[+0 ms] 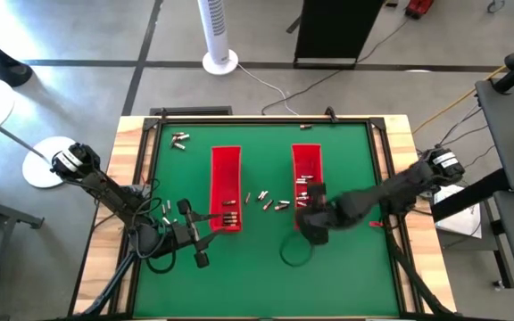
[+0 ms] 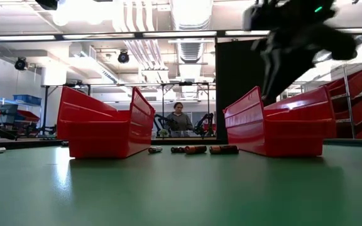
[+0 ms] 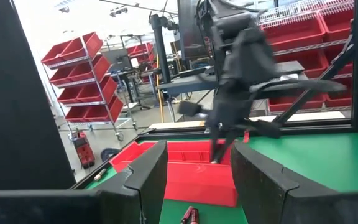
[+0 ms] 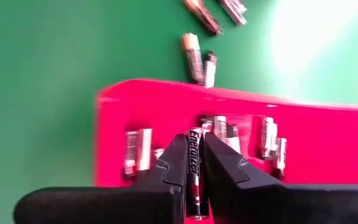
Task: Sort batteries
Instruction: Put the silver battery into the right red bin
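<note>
Two long red trays stand on the green table, the left tray (image 1: 226, 183) and the right tray (image 1: 307, 165); both hold batteries. Loose batteries (image 1: 268, 201) lie between them, also seen in the low view (image 2: 193, 149). More batteries lie at the far left (image 1: 179, 139). My right gripper (image 1: 312, 223) hangs over the right tray's near end (image 4: 166, 118), shut on one battery (image 4: 193, 165). My left gripper (image 1: 196, 234) stands open at the left tray's near end, pointing level; its fingers (image 3: 151, 177) have nothing between them. My right gripper pinches one battery by its long sides (image 4: 194, 155) between the two fingers. The battery lies along the fingers, its end showing at their tips. The fingers slant down over the right tray, and the battery hangs clear above the batteries lying in it.
A black cable loop (image 1: 294, 251) hangs from the right arm near the gripper. A few batteries (image 1: 163, 209) lie by the left arm. A wooden rim (image 1: 132, 143) borders the table. A person (image 2: 179, 119) sits far behind the table.
</note>
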Available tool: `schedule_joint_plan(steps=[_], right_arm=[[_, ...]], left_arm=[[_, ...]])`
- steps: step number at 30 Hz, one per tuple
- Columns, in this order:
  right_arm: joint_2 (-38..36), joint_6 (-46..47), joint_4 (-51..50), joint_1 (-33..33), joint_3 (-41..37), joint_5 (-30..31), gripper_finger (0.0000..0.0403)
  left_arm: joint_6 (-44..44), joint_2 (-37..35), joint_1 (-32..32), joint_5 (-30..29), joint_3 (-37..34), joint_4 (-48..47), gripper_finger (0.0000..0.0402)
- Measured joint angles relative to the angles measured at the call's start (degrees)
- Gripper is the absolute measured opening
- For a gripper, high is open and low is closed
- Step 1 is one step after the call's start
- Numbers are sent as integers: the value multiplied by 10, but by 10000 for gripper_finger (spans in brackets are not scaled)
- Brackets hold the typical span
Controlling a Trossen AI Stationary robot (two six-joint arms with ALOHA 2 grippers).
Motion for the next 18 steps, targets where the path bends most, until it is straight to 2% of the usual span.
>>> schedule_joint_plan(steps=[7,13,18], right_arm=[[37,-67,0,-115,-18,-63,28],[45,-102,55,-165,-51,-95,31],[65,-112,65,-194,-56,-95,32]], left_arm=[[-3,0,0,-13,0,-1,156],[-2,0,0,-23,0,-14,156],[-7,-1,0,-26,0,-15,156]])
